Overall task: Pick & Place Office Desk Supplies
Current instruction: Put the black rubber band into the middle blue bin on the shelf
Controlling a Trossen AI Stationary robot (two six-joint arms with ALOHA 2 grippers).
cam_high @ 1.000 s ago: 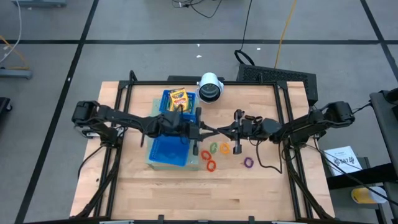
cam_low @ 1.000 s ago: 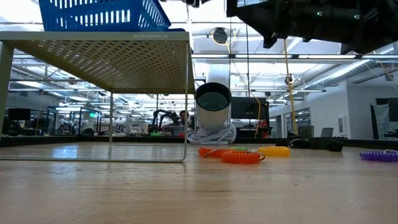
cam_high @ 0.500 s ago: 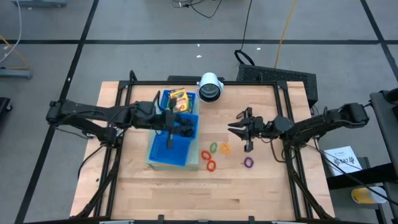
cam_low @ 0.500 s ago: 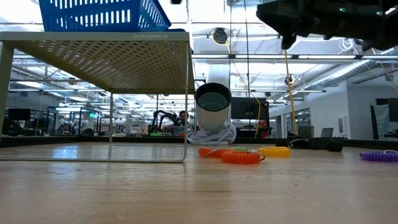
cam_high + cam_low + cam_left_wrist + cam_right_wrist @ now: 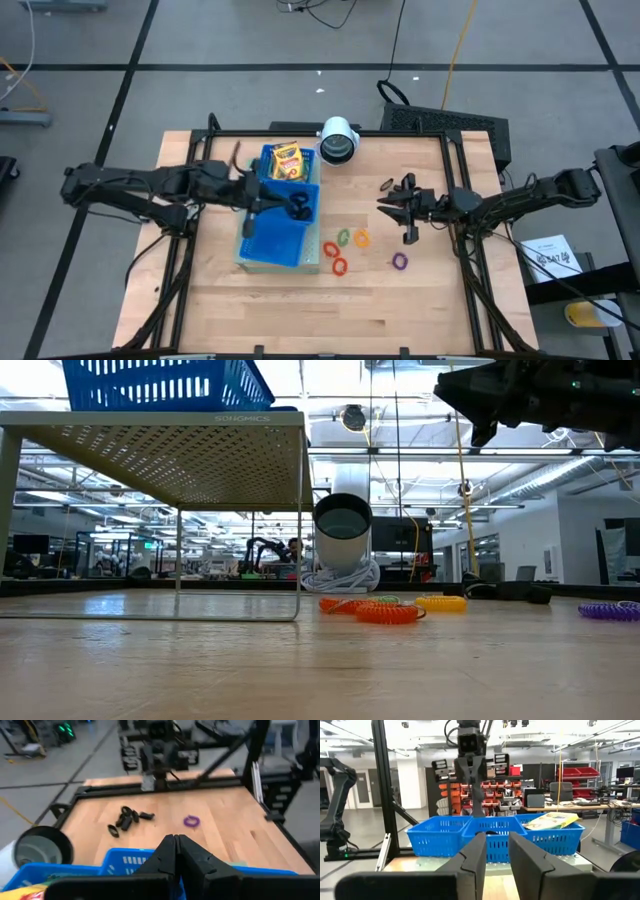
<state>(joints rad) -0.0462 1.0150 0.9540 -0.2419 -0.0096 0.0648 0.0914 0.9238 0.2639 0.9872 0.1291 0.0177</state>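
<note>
Left gripper [image 5: 262,203] closed, empty, over tray [image 5: 262,248]; right gripper [image 5: 493,851] parted, empty; wrist view shows gap.

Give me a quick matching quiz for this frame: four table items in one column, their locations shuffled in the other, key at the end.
Items:
1. crayon box
2. purple ring
3. black-handled scissors in the high view
4. white cylinder

Places:
A. middle compartment of the blue tray
B. bare wood, below the right gripper in the high view
C. far table edge, beside the tray
D. tray's far compartment

Pairs: 1-D, 2-B, 3-A, 4-C
</note>
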